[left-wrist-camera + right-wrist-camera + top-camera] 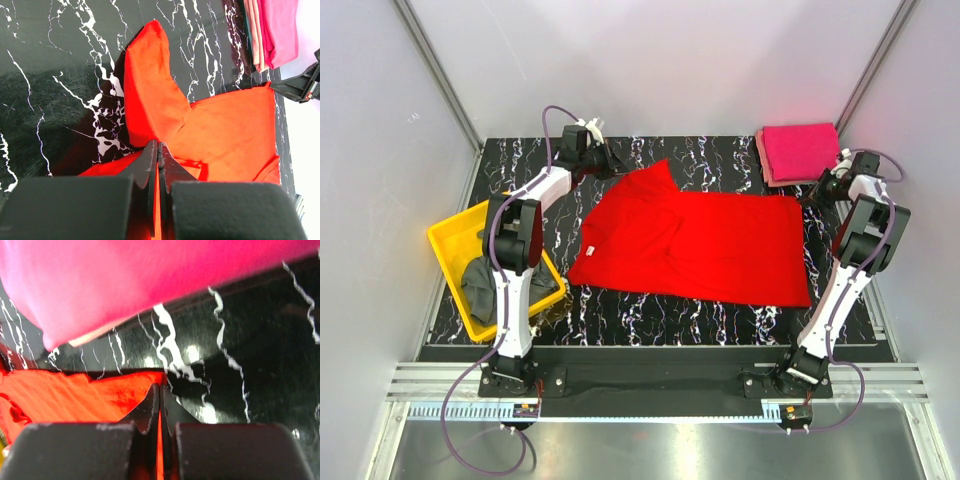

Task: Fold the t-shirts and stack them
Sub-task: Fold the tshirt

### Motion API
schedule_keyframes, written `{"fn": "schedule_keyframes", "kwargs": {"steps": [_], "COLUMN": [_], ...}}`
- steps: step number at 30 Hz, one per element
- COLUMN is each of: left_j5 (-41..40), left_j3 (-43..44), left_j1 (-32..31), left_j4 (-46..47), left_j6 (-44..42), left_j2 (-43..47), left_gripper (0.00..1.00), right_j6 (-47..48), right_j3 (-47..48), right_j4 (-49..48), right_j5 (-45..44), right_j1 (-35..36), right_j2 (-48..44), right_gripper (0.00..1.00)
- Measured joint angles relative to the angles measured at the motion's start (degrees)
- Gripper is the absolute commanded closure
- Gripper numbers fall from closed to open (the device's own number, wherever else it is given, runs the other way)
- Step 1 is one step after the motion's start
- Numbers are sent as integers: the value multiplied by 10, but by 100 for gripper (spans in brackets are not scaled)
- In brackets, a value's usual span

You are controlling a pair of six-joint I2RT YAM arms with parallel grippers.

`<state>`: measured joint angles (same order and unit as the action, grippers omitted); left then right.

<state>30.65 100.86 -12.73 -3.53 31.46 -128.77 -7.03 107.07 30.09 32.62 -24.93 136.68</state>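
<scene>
Left hand [157, 146] pinched tight on the far edge of the red t-shirt [700, 245], close by the sleeve; right hand [160, 388] clamped likewise on the far hem corner. Shirt spread flat across the middle of the surface [720, 320], pink folded stack [800, 150] just beyond. Light, limp cloth, likely to sag and drag. Best lifted by both far corners together, kept taut, never by the middle.

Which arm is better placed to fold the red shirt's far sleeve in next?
Left: the left fingers pinch the red shirt beside that sleeve; right fingers grip its hem corner, far off.
</scene>
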Motion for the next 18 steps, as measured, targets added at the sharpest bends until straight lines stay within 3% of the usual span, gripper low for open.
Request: {"fn": "schedule_keyframes", "kwargs": {"steps": [7,13,18], "left_j5": [-26,-45,-57], "left_j3": [-14,-62,-99], "left_j1": [0,0,0], "left_j4": [-18,-41,-41], "left_j6": [-25,-43,-53], "left_j2": [9,68,123], "left_gripper": [100,100,100], "right_j6": [-4,-42,-66], "right_j3": [-164,-303,-364], "right_j4": [-103,-235,-305], "right_j5": [-29,-70,-121], "right_j1": [0,0,0], "right_j2": [-109,-224,-282], "right_gripper": [100,100,100]}}
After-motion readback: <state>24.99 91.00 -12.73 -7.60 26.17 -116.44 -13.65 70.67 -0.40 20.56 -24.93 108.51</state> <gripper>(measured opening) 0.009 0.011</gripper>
